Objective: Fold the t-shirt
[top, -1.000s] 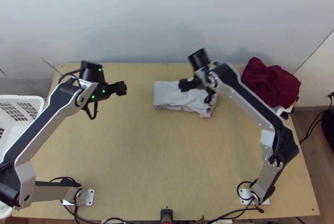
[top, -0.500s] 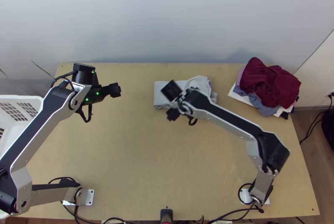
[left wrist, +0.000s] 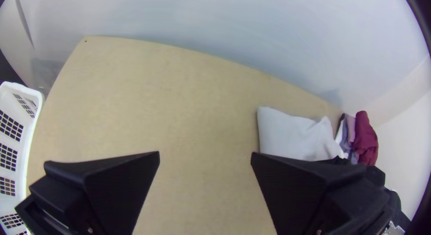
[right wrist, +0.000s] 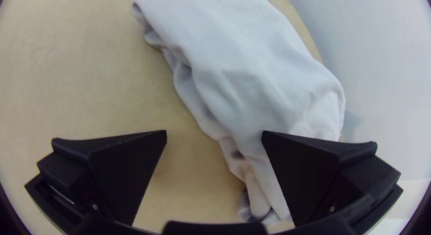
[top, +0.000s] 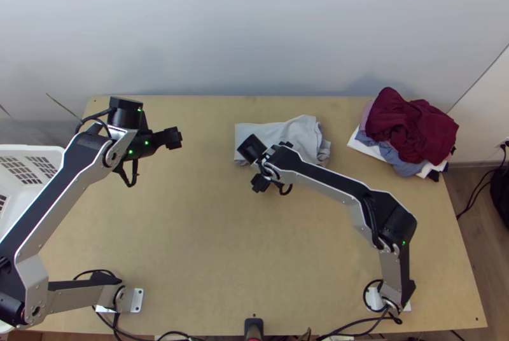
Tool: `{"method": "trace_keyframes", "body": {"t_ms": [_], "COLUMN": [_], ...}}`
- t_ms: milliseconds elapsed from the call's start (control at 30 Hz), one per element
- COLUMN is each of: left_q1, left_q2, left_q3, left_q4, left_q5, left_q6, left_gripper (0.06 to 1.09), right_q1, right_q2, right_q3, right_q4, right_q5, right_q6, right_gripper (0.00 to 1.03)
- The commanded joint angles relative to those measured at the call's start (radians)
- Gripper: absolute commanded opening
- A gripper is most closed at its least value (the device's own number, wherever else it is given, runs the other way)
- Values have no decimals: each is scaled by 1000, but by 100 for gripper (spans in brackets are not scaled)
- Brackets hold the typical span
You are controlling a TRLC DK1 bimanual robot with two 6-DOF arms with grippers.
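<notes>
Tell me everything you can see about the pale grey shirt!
The pale grey shirt looks like plain, soft cloth. It lies folded into a longish bundle on the far part of the wooden table. The end away from the clothes pile is fairly straight; the other end is rumpled. Wavy layers peek out along its near side. The right pincer is open there, not gripping it, but I can't tell if a finger brushes it.

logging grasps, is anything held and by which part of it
Nothing is held: the left end effector and right end effector are open, the shirt on the table.
</notes>
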Motion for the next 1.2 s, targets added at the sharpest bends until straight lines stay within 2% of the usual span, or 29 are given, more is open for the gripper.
{"method": "trace_keyframes", "body": {"t_ms": [0,300,400,500,533,567,600,667,767,1000,1167], "left_q1": [4,-1,1,4,5,7,7,11,11,-1,-19], "left_q2": [7,13,12,7,6,4,3,1,1,9,12], "left_q3": [2,0,3,0,0,0,-1,-3,-3,8,20], "left_q4": [0,3,3,2,0,0,0,0,0,10,13], "left_q5": [1,3,3,1,1,1,1,1,1,3,3], "left_q6": [1,-4,-4,-2,-2,-1,-1,-1,-1,-8,-19], "left_gripper": [105,105,105,104,104,105,105,105,105,104,105], "right_q1": [-53,-120,-122,-122,-123,-125,-125,-126,-125,-139,-169], "right_q2": [54,130,154,183,191,195,195,203,188,45,14], "right_q3": [15,114,134,153,160,167,168,174,159,243,460], "right_q4": [52,65,65,65,65,73,95,99,89,81,-91], "right_q5": [1,33,36,38,38,38,29,21,21,22,22], "right_q6": [-22,-25,-27,-27,-27,-28,-64,-106,-87,44,148], "right_gripper": [99,99,95,77,60,36,18,3,3,3,3]}}
